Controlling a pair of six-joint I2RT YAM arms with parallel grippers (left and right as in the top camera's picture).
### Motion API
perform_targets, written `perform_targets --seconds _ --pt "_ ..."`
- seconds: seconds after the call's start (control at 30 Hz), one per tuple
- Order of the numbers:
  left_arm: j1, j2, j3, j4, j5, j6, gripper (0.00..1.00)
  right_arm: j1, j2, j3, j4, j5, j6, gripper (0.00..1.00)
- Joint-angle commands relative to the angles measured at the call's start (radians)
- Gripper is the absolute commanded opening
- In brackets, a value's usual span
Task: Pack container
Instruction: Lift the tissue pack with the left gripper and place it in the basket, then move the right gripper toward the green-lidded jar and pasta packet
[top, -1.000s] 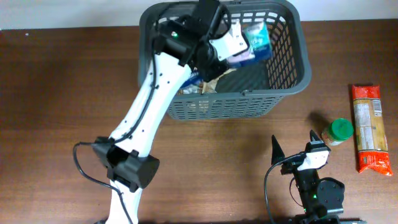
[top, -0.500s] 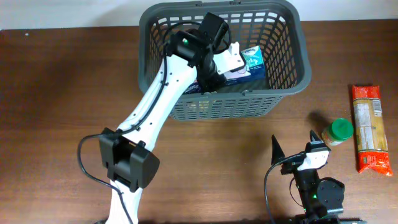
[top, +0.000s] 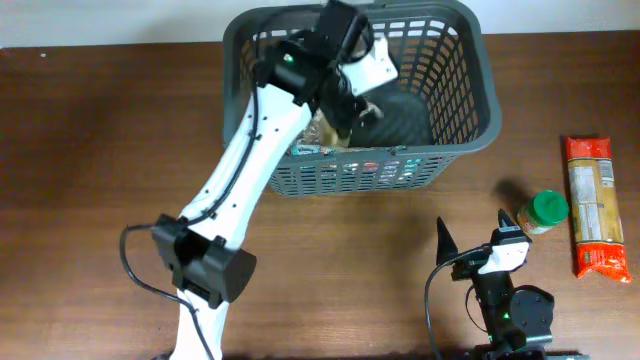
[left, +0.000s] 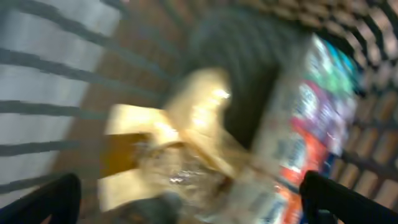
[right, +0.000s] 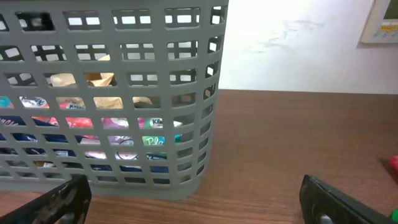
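Dark grey slotted plastic basket (top: 462, 128) holds a crinkled tan packet (left: 186, 137); left gripper (left: 186, 198) inside, jaws spread to leave it lying; right gripper (top: 472, 224) outside, jaws wide, ready.

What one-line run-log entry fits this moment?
left gripper: open, inside basket over packed items | right gripper: open, outside basket | unpacked: green-lidded jar, orange packet

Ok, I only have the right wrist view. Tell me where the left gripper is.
Observer: The left gripper hangs inside the basket, jaws open, nothing held.
Operator: Name what is not yet packed.
Observer: A green-lidded jar stands outside, right of the basket.
Operator: Go on, list the rest.
Observer: An orange packet lies flat further right, apart from the jar.
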Motion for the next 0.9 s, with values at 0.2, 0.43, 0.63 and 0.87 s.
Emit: perform_targets --seconds 0.2,0.43,0.63,0.87 --pt "0.155 -0.056 0.323 -0.018 -0.380 -0.451 0.99 -0.005 -0.011 -0.009 0.002 -0.005 0.000 0.99" --pt "0.391 -0.083 0.330 -0.076 -0.461 -0.686 0.99 -0.005 -0.011 -0.009 0.002 -0.005 0.000 0.99" --pt "0.626 -0.083 0.330 -0.220 -0.461 -0.929 0.99 -0.005 -0.011 -0.009 0.002 -0.005 0.000 0.99" --pt "0.842 -0.083 0.330 -0.300 -0.331 -1.011 0.99 -0.005 -0.011 -0.009 0.002 -0.005 0.000 0.99"
